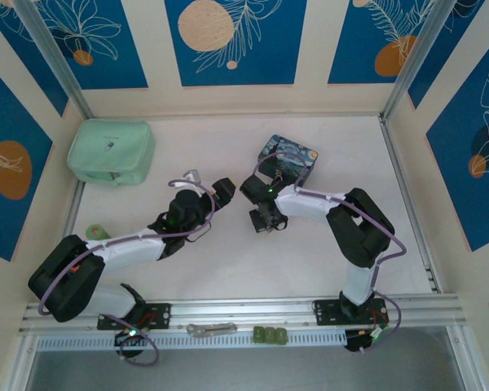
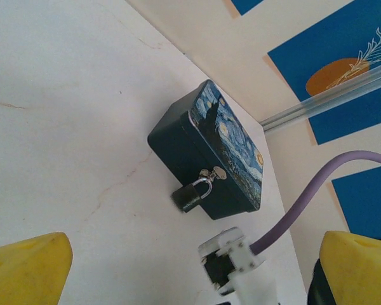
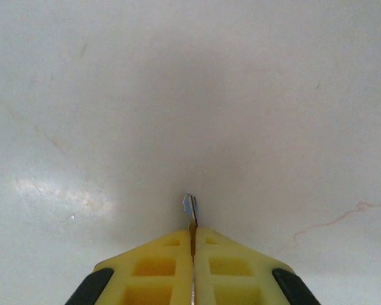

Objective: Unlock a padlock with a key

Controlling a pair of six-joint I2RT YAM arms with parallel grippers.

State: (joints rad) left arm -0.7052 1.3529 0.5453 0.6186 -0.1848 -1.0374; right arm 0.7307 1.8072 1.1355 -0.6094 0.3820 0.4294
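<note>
A: How far along?

B: Early, I'd say. The right jaws are clenched on the key (image 3: 190, 206), its tip poking out over the surface (image 3: 82, 95). The padlock (image 2: 192, 194) hangs on the tin's (image 2: 206, 146) front, shackle apparently closed. Inserting and turning are left.

A: Left jaws?

B: Spread wide, grasping nothing, facing the tin.

A: Anything unclear?

B: The keyhole can't be made out, and most of the key is buried between the jaws.
</note>
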